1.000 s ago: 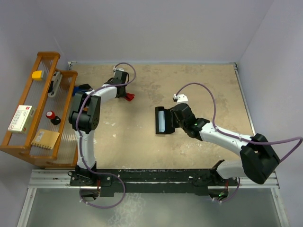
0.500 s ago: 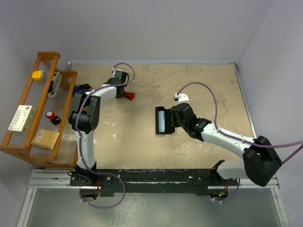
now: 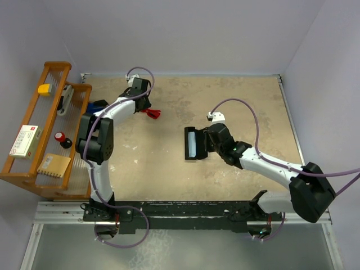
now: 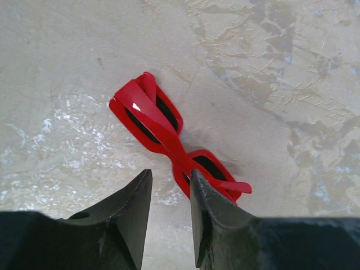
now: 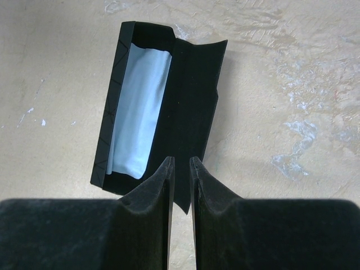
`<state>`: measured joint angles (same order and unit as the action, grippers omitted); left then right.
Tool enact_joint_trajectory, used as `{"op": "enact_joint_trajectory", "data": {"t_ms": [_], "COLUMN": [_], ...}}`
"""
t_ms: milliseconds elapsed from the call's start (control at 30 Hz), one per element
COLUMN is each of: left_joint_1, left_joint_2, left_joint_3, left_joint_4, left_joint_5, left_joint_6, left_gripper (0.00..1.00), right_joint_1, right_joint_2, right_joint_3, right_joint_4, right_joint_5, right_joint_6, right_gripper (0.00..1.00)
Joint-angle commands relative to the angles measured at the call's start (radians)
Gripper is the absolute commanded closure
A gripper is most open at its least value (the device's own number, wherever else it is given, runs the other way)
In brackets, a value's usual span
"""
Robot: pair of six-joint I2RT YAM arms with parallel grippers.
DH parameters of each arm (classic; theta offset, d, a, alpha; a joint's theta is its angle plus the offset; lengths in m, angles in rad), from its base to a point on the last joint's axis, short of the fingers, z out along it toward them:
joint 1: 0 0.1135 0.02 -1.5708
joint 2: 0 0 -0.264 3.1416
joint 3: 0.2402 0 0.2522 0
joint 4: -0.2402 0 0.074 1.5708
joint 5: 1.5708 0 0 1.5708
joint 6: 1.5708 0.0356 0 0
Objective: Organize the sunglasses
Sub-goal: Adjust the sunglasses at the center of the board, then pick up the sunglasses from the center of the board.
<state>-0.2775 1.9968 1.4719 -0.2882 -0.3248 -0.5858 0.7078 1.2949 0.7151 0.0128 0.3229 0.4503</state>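
The red sunglasses (image 4: 163, 132) lie folded on the tan tabletop; in the top view they sit at the back left (image 3: 151, 113). My left gripper (image 4: 170, 173) is open just behind them, and its right finger hovers above the near lens frame. Nothing is between the jaws. In the top view the left gripper (image 3: 143, 104) is just left of the sunglasses. The black case (image 5: 191, 95) lies open at mid-table (image 3: 194, 144) with a light blue cloth (image 5: 138, 112) inside. My right gripper (image 5: 181, 160) is slightly open, with its tips over the edge of the case's flap (image 3: 207, 139).
A wooden rack (image 3: 56, 66) stands along the left edge, holding a yellow block, a white box, small jars and a flat tan pad. A blue object (image 3: 97, 106) lies beside the rack, close to the left arm.
My left gripper has risen a little. The sunglasses shifted slightly. The right arm and the case stayed put.
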Motion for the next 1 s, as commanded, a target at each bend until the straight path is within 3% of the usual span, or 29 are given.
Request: {"op": "enact_joint_trajectory", "data": {"t_ms": [0,333,967], "left_joint_1": [-0.015,-0.03,-0.03], "left_joint_2": [0.022,0.096,0.164], "left_joint_3": [0.077,0.179,0.23], "left_joint_4": [-0.029,-0.112,-0.137], "left_joint_5": [0.031,-0.004,-0.049], "left_joint_6": [-0.088,-0.138,-0.158], "left_gripper": [0.67,0.63,0.62], "right_joint_1": [0.004,0.004,0.005], "right_joint_2": [-0.044,-0.058,-0.074], "right_joint_3": [-0.006,-0.014,-0.029], "right_joint_4": [0.028,0.024,0.021], "right_joint_5": [0.017,0.03,0.037], "right_joint_6": [-0.004,0.001,0.005], "right_gripper": [0.8,0.8,0.79]}}
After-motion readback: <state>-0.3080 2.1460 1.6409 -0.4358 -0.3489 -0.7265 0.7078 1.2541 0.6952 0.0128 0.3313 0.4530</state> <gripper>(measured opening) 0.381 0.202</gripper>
